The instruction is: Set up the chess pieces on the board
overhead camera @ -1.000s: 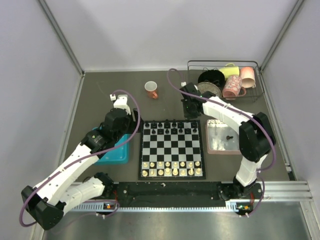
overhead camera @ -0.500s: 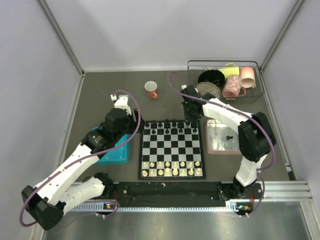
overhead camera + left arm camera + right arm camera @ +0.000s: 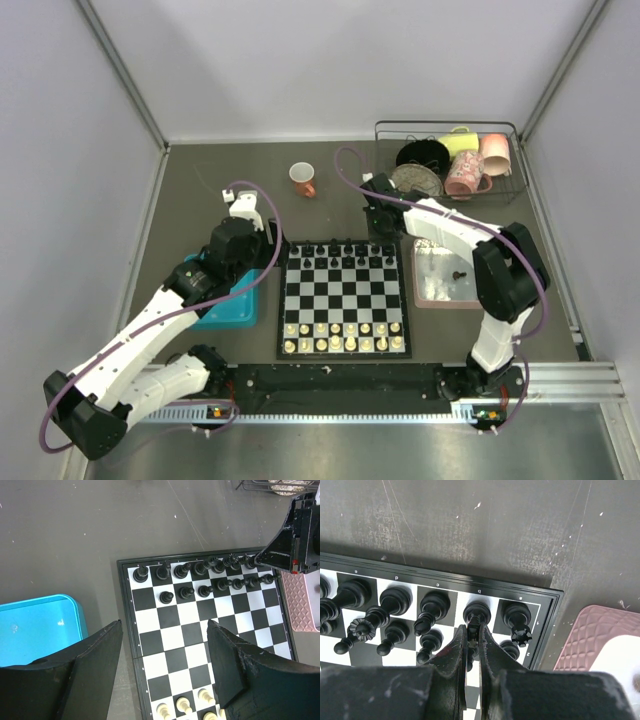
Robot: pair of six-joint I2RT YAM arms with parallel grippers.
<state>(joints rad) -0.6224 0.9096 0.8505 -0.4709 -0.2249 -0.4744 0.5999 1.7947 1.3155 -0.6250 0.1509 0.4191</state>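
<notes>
The board (image 3: 345, 296) lies in the middle of the table. Black chess pieces (image 3: 345, 255) stand in its two far rows and cream pieces stand in its two near rows. My right gripper (image 3: 474, 630) is over the board's far right corner (image 3: 378, 228). It is shut on a black piece (image 3: 476, 614) that stands on the back-row square next to the corner rook (image 3: 517, 615). My left gripper (image 3: 165, 645) is open and empty above the board's left edge (image 3: 262, 250). One black piece (image 3: 459, 273) is on the pink tray (image 3: 440, 290).
A teal tray (image 3: 228, 308) lies left of the board, under my left arm. A red cup (image 3: 302, 179) stands behind the board. A wire rack (image 3: 450, 160) with mugs and a bowl is at the back right.
My right gripper has moved slightly down at the board's far edge. The left arm has not moved.
</notes>
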